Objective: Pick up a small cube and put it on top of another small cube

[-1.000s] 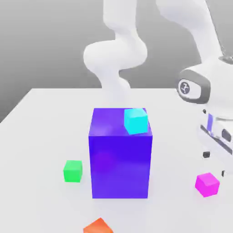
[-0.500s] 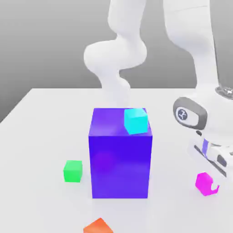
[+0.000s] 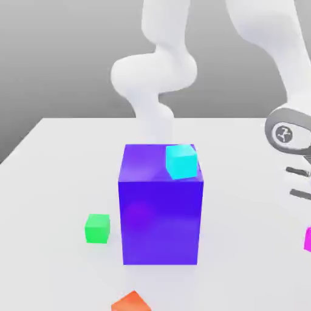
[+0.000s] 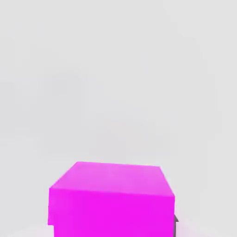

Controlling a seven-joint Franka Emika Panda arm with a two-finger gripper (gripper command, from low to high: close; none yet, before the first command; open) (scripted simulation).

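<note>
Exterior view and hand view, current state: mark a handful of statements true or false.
1. The cyan cube sits on top of the big blue-violet block. True.
2. The green cube is stacked on the orange cube. False: the green cube rests on the table, apart from the orange one.
3. The magenta cube is on top of the green cube. False: it is in the gripper's grasp, well away from the green cube.
4. Nothing is stacked on the green cube. True.

A block [image 3: 160,222] is standing on the tabletop [image 3: 54,273], bearing one cube [image 3: 181,161]. A second cube [image 3: 97,229] is sitting at the exterior view's left, a third cube [image 3: 131,302] before, a fourth cube [image 3: 308,240] far right.
</note>
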